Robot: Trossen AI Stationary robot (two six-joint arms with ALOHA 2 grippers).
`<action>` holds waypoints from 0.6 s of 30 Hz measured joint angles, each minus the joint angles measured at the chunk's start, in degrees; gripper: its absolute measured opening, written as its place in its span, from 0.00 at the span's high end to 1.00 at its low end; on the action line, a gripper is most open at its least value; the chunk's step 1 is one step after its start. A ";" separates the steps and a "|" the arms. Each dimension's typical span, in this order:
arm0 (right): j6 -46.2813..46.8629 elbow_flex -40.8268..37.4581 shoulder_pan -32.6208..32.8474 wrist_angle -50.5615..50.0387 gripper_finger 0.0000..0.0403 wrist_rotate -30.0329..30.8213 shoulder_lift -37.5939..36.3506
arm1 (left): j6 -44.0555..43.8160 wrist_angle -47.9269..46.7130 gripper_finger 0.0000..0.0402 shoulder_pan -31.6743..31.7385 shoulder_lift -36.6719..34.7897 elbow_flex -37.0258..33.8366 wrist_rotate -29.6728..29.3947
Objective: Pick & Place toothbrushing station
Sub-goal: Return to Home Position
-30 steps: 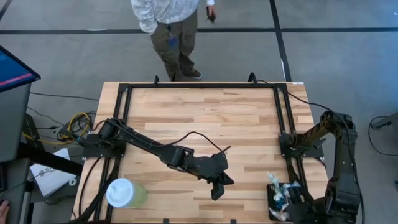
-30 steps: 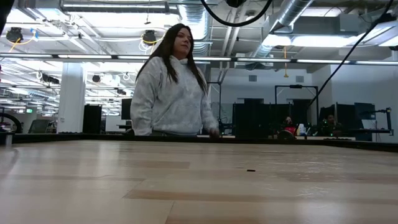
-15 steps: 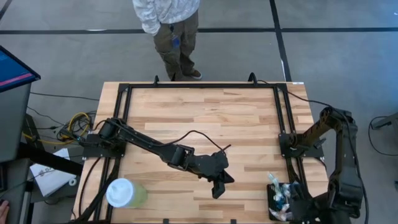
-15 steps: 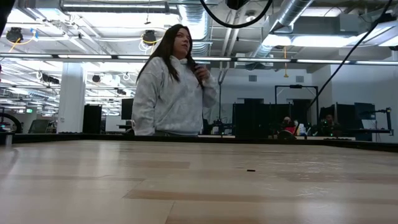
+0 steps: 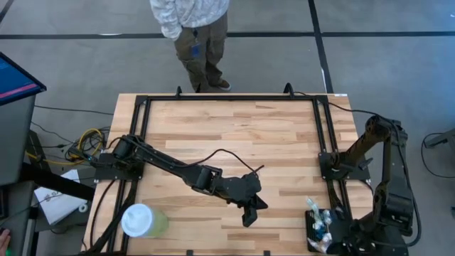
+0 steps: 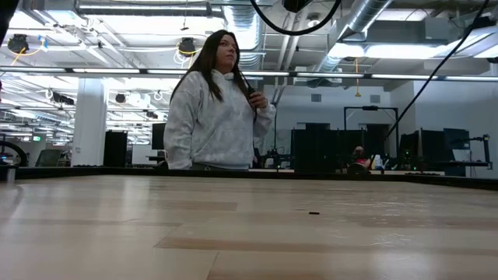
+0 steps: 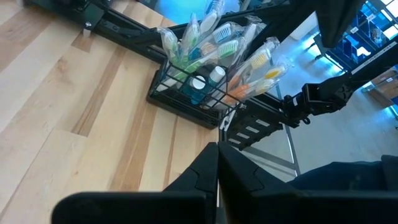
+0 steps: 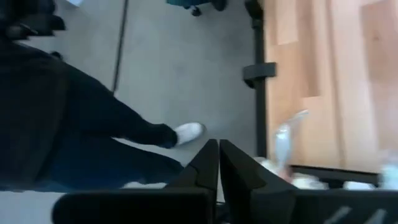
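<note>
Because the toothbrushing station, a black wire holder packed with wrapped toothbrushes, stands at a table corner ahead of the left gripper, any forward swing of that arm could shove it off the edge. The left jaws are pressed together and empty, with bare wood between them and the station. The right gripper, jaws also together, hangs just beside the station and could snag protruding brush heads. A lidded green cup sits well behind the left jaws.
</note>
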 joint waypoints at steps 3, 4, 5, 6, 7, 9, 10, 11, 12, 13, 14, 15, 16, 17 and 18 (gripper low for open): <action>2.12 -0.10 0.01 1.30 1.00 -1.36 0.10 | 0.00 -0.05 1.00 0.00 0.00 0.00 0.00; 3.35 -0.14 0.02 1.17 0.99 -1.47 0.12 | 0.01 -0.08 1.00 0.00 0.00 0.00 0.00; 4.64 -0.14 0.02 1.09 1.00 -1.60 0.13 | 0.02 -0.09 1.00 0.00 0.00 0.00 0.00; 5.96 -0.14 0.02 1.06 1.00 -1.69 0.13 | 0.01 -0.11 1.00 0.00 0.00 0.00 0.00; 7.30 -0.14 0.02 0.88 1.00 -1.70 0.13 | 0.02 -0.11 1.00 0.00 0.00 0.00 0.00; 9.36 -0.14 0.02 0.58 1.00 -2.17 0.13 | 0.02 -0.12 1.00 0.00 0.00 0.00 0.00; 10.05 -0.14 0.02 0.21 1.00 -2.61 0.13 | 0.02 -0.14 1.00 0.00 0.00 0.00 0.00; 10.60 -0.14 0.02 -0.21 1.00 -2.81 0.15 | 0.02 -0.14 1.00 0.00 0.00 0.00 0.00; 11.33 -0.14 0.02 -0.65 1.00 -2.89 0.15 | 0.02 -0.14 1.00 0.00 0.00 0.00 0.00; 12.06 -0.14 0.02 -1.46 1.00 -3.00 0.15 | 0.02 -0.16 1.00 0.00 0.00 0.00 0.00; 12.49 -0.16 0.02 -2.17 1.00 -3.01 0.17 | 0.02 -0.16 1.00 0.00 0.00 0.00 0.00; 12.74 -0.16 0.02 -2.53 1.00 -3.01 0.19 | 0.02 -0.16 1.00 0.00 0.00 0.00 0.00; 12.76 -0.17 0.02 -2.74 1.00 -3.01 0.20 | 0.02 -0.16 1.00 0.00 0.00 0.00 0.00; 12.74 -0.43 0.02 -2.68 1.00 -3.06 0.20 | 0.02 -0.16 1.00 0.00 0.00 0.00 0.00; 12.77 -1.04 0.02 -2.29 1.00 -3.28 0.17 | 0.02 -0.16 1.00 0.00 0.00 0.00 0.00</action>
